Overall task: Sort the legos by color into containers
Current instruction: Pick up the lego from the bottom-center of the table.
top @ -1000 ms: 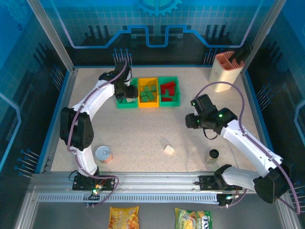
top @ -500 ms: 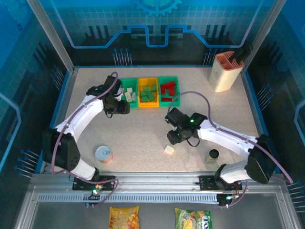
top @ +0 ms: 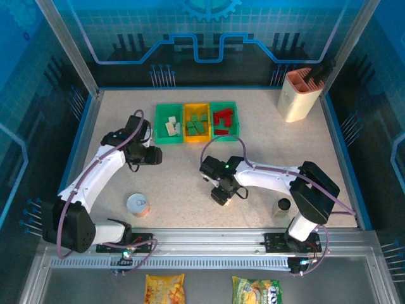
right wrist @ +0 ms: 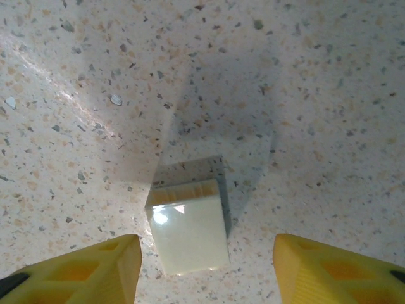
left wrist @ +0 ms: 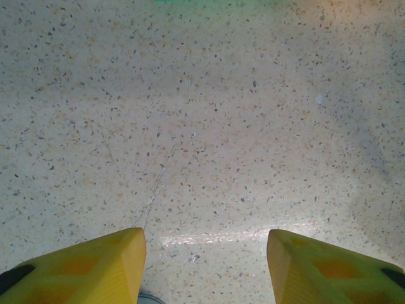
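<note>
you have three bins point(top: 197, 105) joined in a row at the far side of the table point(top: 183, 183). the left green bin point(top: 168, 140) holds cream pieces point(top: 169, 125) (i make out two, perhaps three, too small to be sure). the yellow bin point(top: 197, 140) holds green bricks point(top: 197, 123) and the right green bin point(top: 226, 137) holds red bricks point(top: 223, 119), neither lot clear enough to count. one cream brick point(right wrist: 190, 231) lies loose near the front of the table, well apart from the bins. your right gripper point(right wrist: 204, 253) is open around it, one yellow finger on either side, neither touching. your left gripper point(left wrist: 204, 253) is open too, with bare tabletop between its two fingers. one tin can point(top: 137, 204), one black cup point(top: 283, 204) and one tall holder point(top: 296, 98) stand on the table.
</note>
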`<state>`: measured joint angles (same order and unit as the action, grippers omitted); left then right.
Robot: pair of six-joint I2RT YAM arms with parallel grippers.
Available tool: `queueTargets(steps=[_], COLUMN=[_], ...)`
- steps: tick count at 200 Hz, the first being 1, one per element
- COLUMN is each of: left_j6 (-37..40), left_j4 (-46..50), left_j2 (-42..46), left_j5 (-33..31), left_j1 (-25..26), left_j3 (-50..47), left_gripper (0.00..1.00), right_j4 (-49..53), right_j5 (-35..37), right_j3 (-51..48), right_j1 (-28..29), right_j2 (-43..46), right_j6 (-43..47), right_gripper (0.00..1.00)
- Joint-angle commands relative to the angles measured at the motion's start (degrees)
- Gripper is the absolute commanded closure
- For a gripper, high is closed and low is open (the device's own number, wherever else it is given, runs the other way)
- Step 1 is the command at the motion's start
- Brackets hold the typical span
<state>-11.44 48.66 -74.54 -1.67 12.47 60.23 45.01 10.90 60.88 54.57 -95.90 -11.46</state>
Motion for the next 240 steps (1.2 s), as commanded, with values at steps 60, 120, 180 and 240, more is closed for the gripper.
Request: queueTargets(steps=[60,120,180,240], left_j6=[2.64,2.79,2.65,2.19], left_j4=[-5.40,-5.99,-7.05,-7.35], left_j2=[2.22,2.79,4.83,5.86], left_j5=[-0.61,-0.61,-2.34,-2.56], left_j1=[-0.60,-0.63,-1.19,-2.99], left_j3=[-2.74,-2.92,-3.25,-3.21], left_gripper=[0.46,0.46,0.46,0.46], right_j4=[-1.03,-0.63,-2.47,-7.76], right_j5=[-0.74,0.22,-1.12,-5.15], right_j3=[-0.68,-0.59,2.69,14.82], right_j1=[1.30,2.03,2.21,1.48], right_j2=[-5.38,-5.71,-3.40,-9.11], right_j6=[2.20,1.00,-4.89,-14.20], right_gripper=[0.42,0.61,0.67,0.69])
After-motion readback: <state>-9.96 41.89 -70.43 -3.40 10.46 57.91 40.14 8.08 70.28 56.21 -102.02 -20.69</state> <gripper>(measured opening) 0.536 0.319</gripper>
